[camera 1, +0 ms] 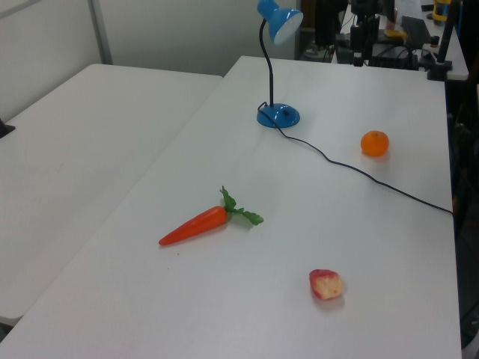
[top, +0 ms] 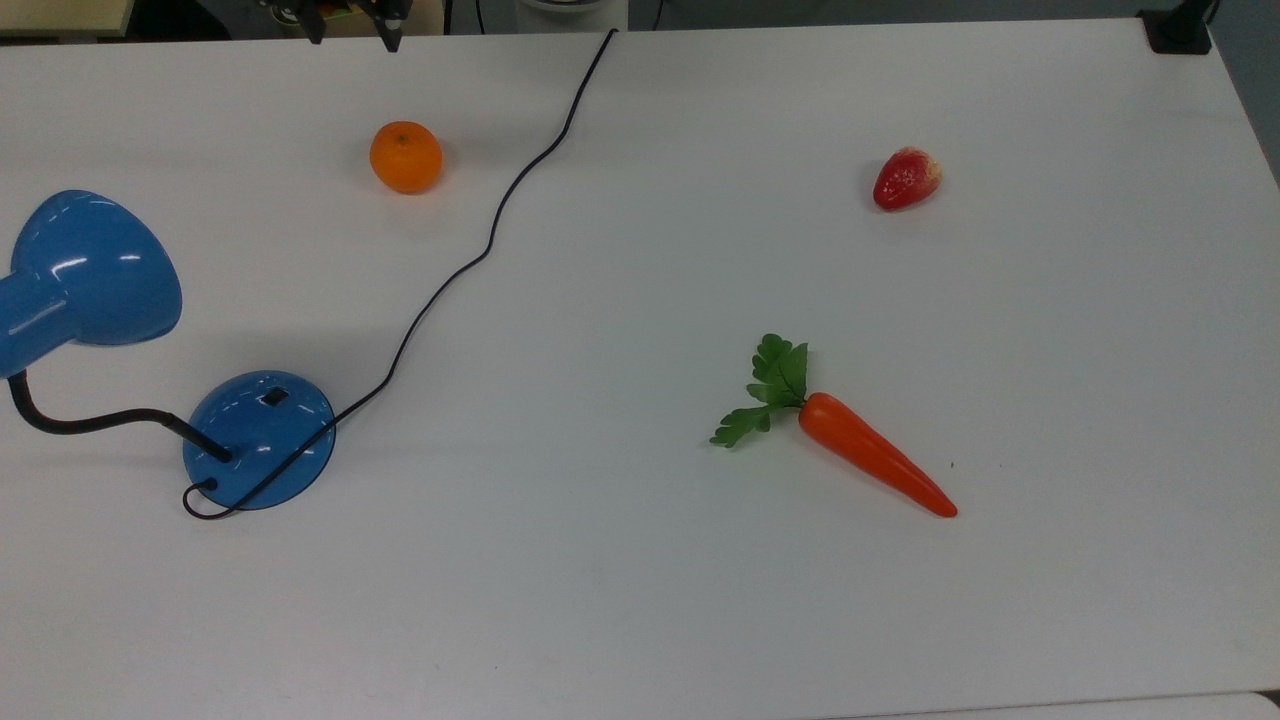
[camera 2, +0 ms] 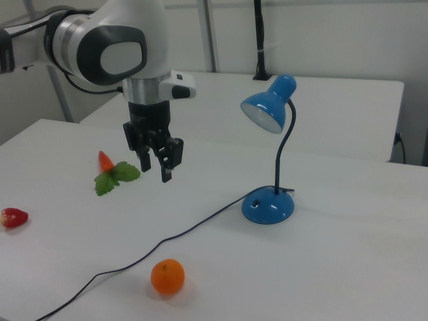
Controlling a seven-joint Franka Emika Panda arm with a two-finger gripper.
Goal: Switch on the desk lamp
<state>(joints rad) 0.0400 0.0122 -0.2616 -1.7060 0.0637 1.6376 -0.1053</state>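
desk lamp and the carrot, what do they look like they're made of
Desk lamp: shade and base look like glossy painted metal or hard plastic, with bright highlights; the thin black neck bends, so probably flexible tubing. Carrot: likely a plastic toy, with smooth, even orange skin and stiff flat green leaves.
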